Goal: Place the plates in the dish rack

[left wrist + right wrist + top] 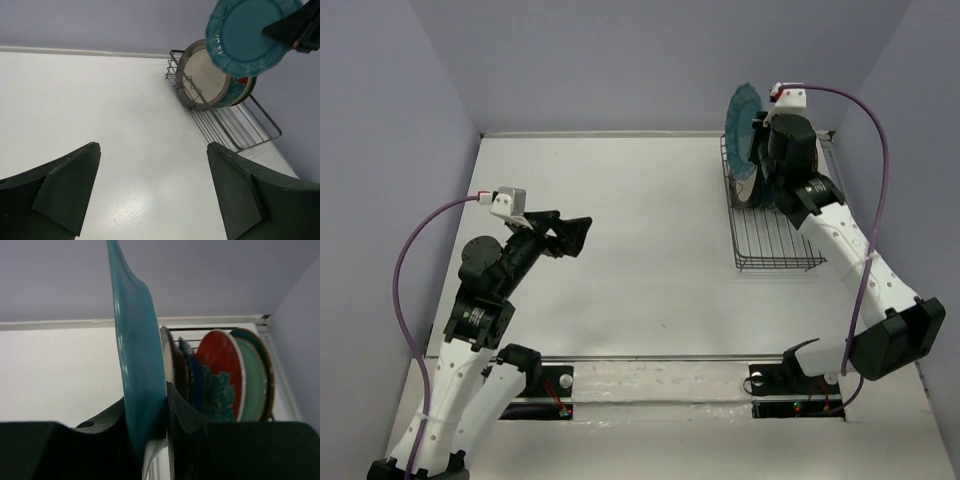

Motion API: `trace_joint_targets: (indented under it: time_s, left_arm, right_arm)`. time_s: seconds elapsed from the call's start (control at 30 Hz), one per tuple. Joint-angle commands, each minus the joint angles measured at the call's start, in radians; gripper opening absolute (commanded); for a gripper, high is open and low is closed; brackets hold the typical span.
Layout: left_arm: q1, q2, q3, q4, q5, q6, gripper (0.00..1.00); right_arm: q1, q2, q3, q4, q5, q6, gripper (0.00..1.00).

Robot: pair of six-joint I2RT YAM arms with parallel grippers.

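My right gripper (150, 405) is shut on the rim of the scalloped teal plate (140, 360), holding it upright on edge. The plate (740, 118) hangs above the far end of the grey wire dish rack (780, 240), just left of the plates standing in it. Those are a cream brown-rimmed plate (200, 75), a navy one (192, 372), a red-and-teal floral one (217, 357), a pale mint one (252, 375) and a dark teal one (268, 365). My left gripper (578, 235) is open and holds nothing, over bare table far left of the rack (240, 130).
The rack stands in the far right corner, close to the lavender back wall (640, 60) and right wall (920, 150). Its near half (775, 255) holds only wires. A purple cable (875, 170) arcs over the right arm.
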Motion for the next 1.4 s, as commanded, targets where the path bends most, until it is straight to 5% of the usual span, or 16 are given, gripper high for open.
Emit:
trace_joint_targets:
  time_s: [0.0,0.37,1.37]
  left_arm:
    - [-0.001,0.003,-0.003,-0.031,-0.031,0.078,0.99]
    - [-0.002,-0.021,-0.008,-0.040,-0.008,0.075,0.99]
    - [-0.007,-0.017,-0.006,-0.048,-0.005,0.074,0.99]
  right_arm:
    - [0.001,0.058,0.165,0.127,0.204,-0.228,0.07]
    - [0.001,0.247,0.287,0.116,0.215,-0.376,0.07]
    - [-0.009,0.371,0.055,0.174,0.227,-0.129,0.07]
